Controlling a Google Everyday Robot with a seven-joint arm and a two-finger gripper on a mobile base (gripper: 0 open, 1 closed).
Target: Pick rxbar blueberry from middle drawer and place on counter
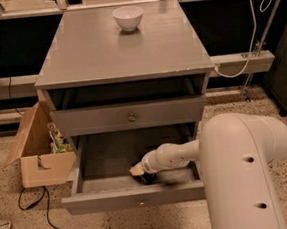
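Observation:
The middle drawer (133,197), grey with a tiny pale knob, is pulled out at the bottom of the cabinet. My white arm reaches into it from the right. The gripper (138,171) is low over the drawer floor near the front, around the middle. A small dark shape (149,178) lies right under the gripper. It may be the rxbar blueberry, but I cannot tell. The counter (102,50) is the grey cabinet top.
A white bowl (128,17) stands at the back of the counter. The drawer with the brass knob (132,118) is closed above the open one. An open cardboard box (41,155) stands on the floor to the left. A cable (47,215) runs on the floor. My big arm link (244,173) fills the lower right.

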